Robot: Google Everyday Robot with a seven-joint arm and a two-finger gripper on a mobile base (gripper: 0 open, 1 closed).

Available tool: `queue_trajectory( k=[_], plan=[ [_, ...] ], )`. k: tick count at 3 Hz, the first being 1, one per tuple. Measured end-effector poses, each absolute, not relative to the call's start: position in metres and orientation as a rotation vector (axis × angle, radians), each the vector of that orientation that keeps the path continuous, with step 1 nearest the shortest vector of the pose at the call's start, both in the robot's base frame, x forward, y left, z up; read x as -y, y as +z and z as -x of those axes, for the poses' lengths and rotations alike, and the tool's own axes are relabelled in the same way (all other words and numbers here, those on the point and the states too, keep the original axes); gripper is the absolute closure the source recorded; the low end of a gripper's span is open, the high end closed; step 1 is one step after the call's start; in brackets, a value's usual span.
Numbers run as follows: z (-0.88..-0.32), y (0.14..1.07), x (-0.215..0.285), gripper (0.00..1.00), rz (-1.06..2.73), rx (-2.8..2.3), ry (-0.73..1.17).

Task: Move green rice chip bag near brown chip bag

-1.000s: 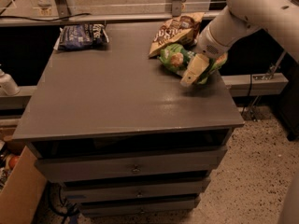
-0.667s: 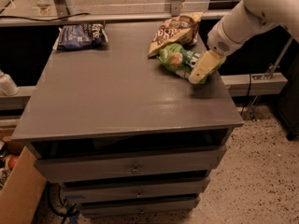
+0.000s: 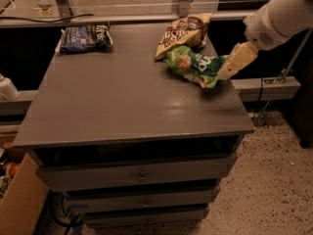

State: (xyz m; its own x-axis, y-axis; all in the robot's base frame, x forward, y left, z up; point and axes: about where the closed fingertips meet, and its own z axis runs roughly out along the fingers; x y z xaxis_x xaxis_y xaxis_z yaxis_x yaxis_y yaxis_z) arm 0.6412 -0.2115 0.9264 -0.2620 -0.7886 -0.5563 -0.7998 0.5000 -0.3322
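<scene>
The green rice chip bag (image 3: 192,64) lies crinkled on the grey cabinet top (image 3: 122,97), near its right edge. The brown chip bag (image 3: 183,32) lies just behind it, tan and dark brown, and the two bags touch or slightly overlap. My gripper (image 3: 227,71) is cream-coloured and hangs from the white arm (image 3: 279,16) at the right. Its tip is at the green bag's right end, over the cabinet's right edge. I cannot tell whether it still touches the bag.
A dark blue bag (image 3: 83,37) lies at the back left of the cabinet top. A metal rail (image 3: 122,18) runs along the back. Drawers (image 3: 142,177) face front. A cardboard box (image 3: 19,204) stands on the floor at the lower left.
The arm and gripper have moved right and up, from over the green bag to its right end. The green bag stays by the brown bag.
</scene>
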Motion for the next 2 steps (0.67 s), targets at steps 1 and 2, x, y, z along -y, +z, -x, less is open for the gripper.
queue_trajectory(
  k=[1, 2],
  plan=[
    [-0.620, 0.957, 0.234, 0.00, 1.227, -2.018, 0.045],
    [-0.595, 0.987, 0.255, 0.00, 1.115, -2.006, 0.075]
  ],
)
